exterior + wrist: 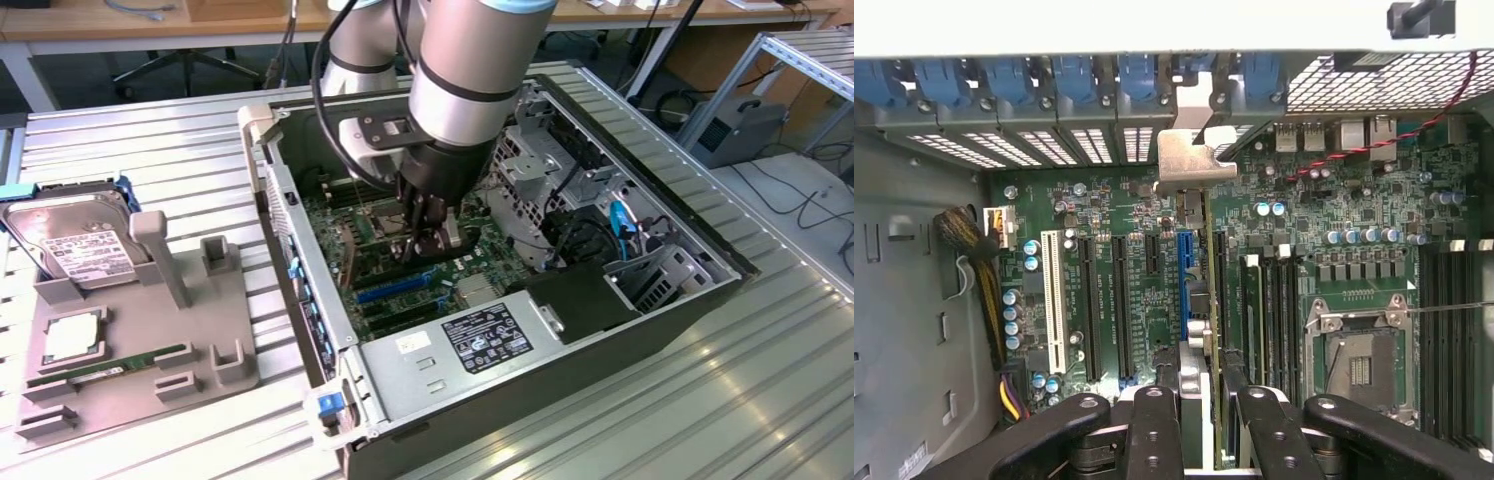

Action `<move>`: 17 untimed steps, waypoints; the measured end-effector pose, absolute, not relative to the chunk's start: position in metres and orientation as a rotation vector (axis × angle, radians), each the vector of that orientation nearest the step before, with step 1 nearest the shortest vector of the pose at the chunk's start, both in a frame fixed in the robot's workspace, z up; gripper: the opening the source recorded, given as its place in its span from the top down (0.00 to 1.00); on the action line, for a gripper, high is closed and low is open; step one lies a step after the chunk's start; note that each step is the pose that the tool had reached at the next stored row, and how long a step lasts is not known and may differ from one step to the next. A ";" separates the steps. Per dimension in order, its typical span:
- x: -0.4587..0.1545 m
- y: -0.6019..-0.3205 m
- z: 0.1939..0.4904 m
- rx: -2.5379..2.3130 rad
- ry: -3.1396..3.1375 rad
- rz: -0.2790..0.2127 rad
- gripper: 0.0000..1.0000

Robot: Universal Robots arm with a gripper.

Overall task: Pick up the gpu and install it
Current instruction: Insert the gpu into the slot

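1. The worktop (160, 140), a ribbed metal surface, is carrying an opened computer case (507, 300) lying on its side, so the motherboard (1154, 250) is facing upward for access.
2. A grey fixture tray (134, 340) at the exterior view's left is holding a hard drive (74, 240) and a RAM stick (120, 362) in separate slots.
3. The arm is reaching down into the case.
4. The pincer (1202, 410) is gripping the gpu (1199, 250) edge-on, bracket toward the rear slots, just beside the blue slot (1184, 270).
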State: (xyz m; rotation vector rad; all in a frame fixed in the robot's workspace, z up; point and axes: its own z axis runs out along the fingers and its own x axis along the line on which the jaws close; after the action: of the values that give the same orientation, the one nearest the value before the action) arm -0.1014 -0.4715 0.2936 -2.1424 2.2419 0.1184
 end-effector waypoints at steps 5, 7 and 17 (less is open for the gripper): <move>-0.101 -0.472 0.292 -2.142 2.242 0.118 0.73; -0.101 -0.472 0.292 -2.142 2.242 0.118 0.73; -0.101 -0.472 0.291 -2.142 2.242 0.118 0.73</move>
State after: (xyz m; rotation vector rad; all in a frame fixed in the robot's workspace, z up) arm -0.1009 -0.4718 0.2906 -2.1423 2.2418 0.1183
